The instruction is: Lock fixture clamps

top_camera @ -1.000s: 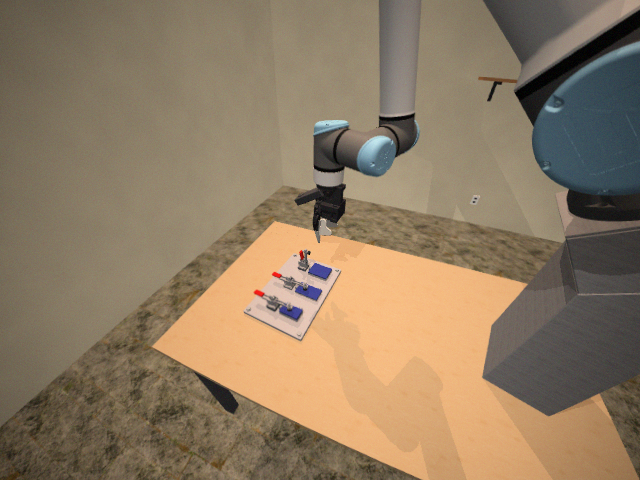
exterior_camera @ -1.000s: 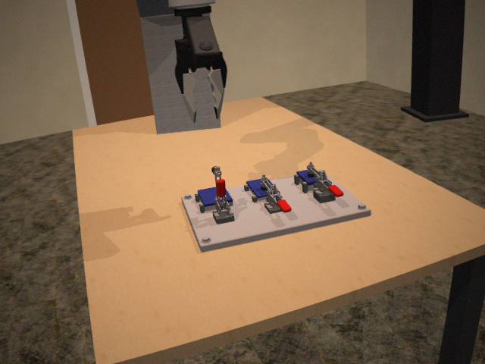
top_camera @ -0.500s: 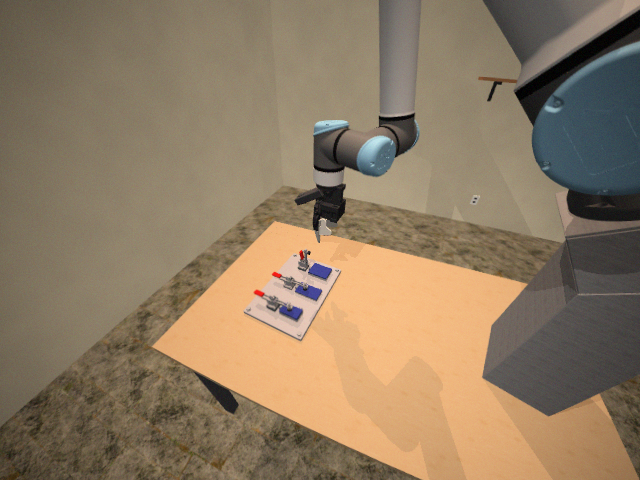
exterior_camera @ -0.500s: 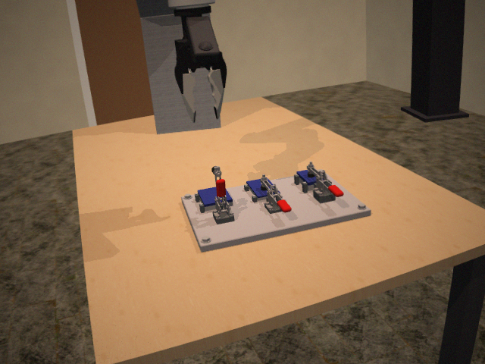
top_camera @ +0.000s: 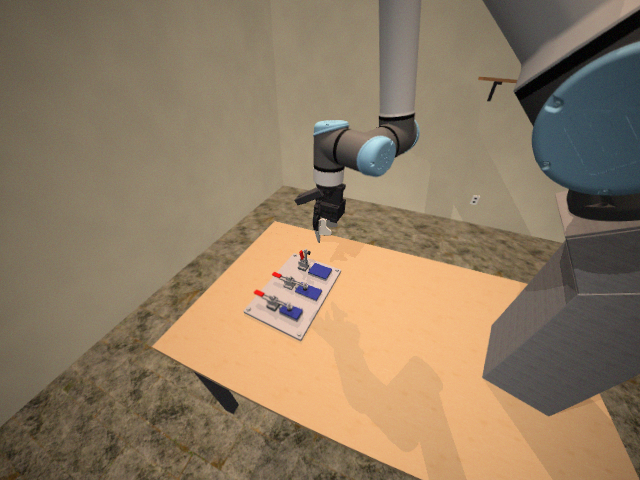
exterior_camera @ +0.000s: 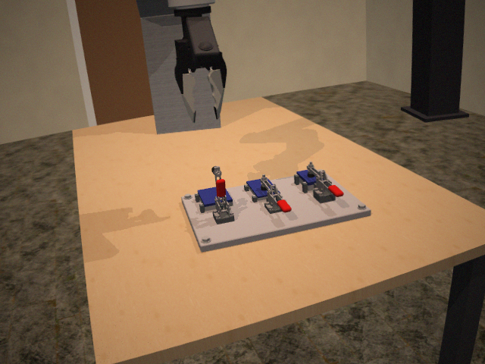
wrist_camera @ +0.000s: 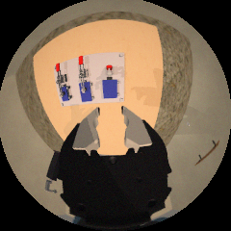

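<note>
Even, fairly bright light; soft-edged shadows of the arm fall across the table point(top_camera: 444, 310) (lower right of the top view). Wrist view is fisheye-curved, slightly blurred.
</note>
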### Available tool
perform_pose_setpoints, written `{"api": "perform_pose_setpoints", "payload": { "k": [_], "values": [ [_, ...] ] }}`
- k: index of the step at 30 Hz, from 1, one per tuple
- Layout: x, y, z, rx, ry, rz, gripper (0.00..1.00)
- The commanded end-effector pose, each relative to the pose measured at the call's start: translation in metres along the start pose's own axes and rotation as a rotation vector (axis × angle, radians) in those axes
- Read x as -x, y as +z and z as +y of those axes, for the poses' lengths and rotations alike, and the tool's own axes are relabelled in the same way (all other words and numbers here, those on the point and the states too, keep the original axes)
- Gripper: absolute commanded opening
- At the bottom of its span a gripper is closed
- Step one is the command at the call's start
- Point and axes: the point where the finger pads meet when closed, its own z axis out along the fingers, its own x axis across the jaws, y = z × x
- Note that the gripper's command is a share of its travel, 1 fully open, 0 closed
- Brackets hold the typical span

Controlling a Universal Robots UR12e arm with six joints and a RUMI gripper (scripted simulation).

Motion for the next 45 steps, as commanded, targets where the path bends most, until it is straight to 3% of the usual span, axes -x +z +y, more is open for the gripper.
{"api": "perform_pose_setpoints", "payload": {
  "k": [1,11,28,45],
  "values": [
    [-0.002,0.0,-0.002,-0.002,0.001,0.001,0.28],
    [-0.002,0.005,-0.003,-0.003,0.0,0.001,0.28],
    [-0.001,0.059,-0.003,-0.003,-0.001,0.001,0.28],
    [-0.001,0.059,-0.019,-0.005,-0.001,0.002,0.28]
  ]
}}
